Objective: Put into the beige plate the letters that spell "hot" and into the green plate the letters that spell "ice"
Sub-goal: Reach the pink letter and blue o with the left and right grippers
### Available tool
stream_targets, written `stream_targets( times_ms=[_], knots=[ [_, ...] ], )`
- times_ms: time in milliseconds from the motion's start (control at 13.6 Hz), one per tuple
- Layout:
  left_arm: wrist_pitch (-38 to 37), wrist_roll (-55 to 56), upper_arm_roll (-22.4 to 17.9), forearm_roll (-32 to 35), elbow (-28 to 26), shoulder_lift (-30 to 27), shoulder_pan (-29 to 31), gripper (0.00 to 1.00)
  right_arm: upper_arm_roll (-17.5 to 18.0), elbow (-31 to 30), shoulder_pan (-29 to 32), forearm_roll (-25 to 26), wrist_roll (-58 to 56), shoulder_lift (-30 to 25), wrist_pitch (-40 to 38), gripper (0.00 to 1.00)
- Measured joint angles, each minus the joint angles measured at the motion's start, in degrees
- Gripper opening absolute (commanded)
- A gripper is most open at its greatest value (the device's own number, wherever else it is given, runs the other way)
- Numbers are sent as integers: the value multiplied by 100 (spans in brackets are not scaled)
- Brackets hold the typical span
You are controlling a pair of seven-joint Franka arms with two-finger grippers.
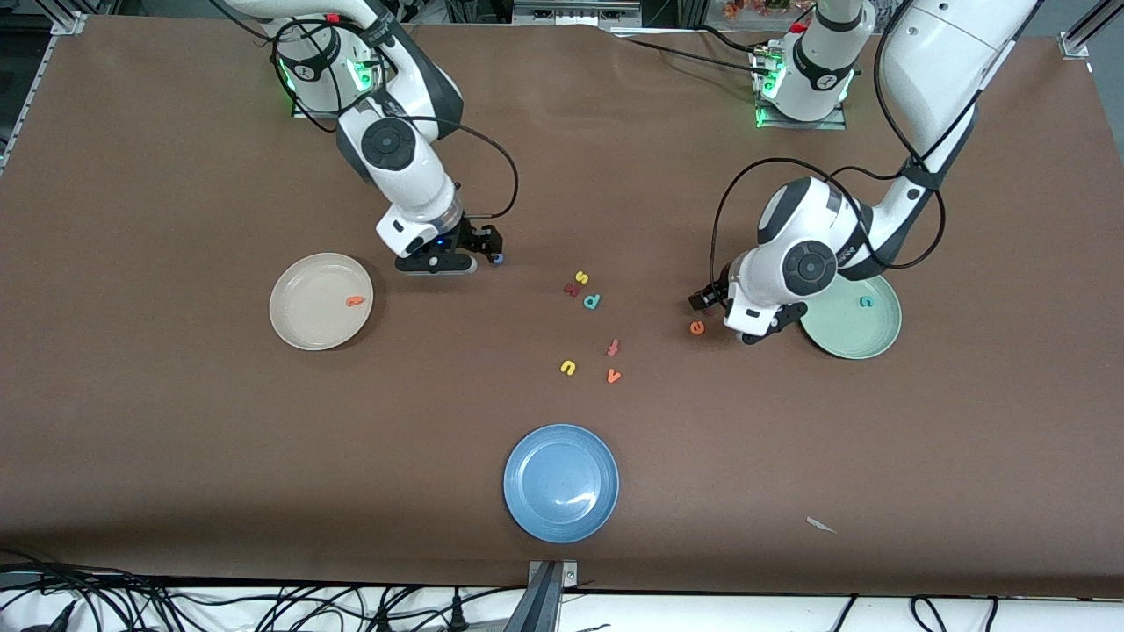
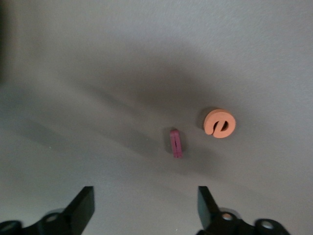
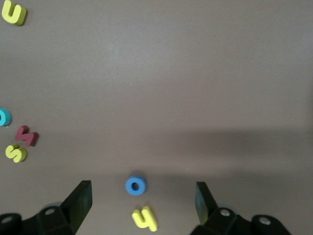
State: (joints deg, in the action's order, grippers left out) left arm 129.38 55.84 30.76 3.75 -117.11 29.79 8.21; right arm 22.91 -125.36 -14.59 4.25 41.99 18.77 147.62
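The brown table [image 1: 176, 439] had wide bare room along the lower part of the front view, with only the blue plate [image 1: 561, 482] at lower centre.

The right gripper [image 1: 474, 250] stood low over the table in the upper middle-left. Its fingers were spread wide and held nothing. In the right wrist view the blue o [image 3: 135, 185] and the yellow h [image 3: 144, 218] lay between the fingers. The beige plate [image 1: 303, 325] lay just beside, lower left, with the orange t [image 1: 354, 301] on it.

The left gripper [image 1: 708, 300] was in the middle-right, also open and empty. The dark red i [image 2: 176, 143] lay on the table ahead of its fingers, and the orange e [image 1: 696, 328] just beside it. The green plate [image 1: 865, 338] with the teal c [image 1: 866, 301] lay next to this arm.
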Motion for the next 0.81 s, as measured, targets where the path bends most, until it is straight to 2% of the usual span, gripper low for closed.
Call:
stream_targets(
  times_ms=[220, 513, 807],
  knots=[
    [701, 245, -1, 0, -240, -1, 15, 76, -4, 31, -144, 195, 308, 200, 105, 94],
    [1039, 323, -5, 0, -330, -1, 37, 75, -15, 49, -380, 1268, 1331, 620, 266, 92],
    [1117, 333, -14, 30, -387, 1, 46, 67, -31, 103, -385, 1445, 1471, 769, 275, 87]
  ],
)
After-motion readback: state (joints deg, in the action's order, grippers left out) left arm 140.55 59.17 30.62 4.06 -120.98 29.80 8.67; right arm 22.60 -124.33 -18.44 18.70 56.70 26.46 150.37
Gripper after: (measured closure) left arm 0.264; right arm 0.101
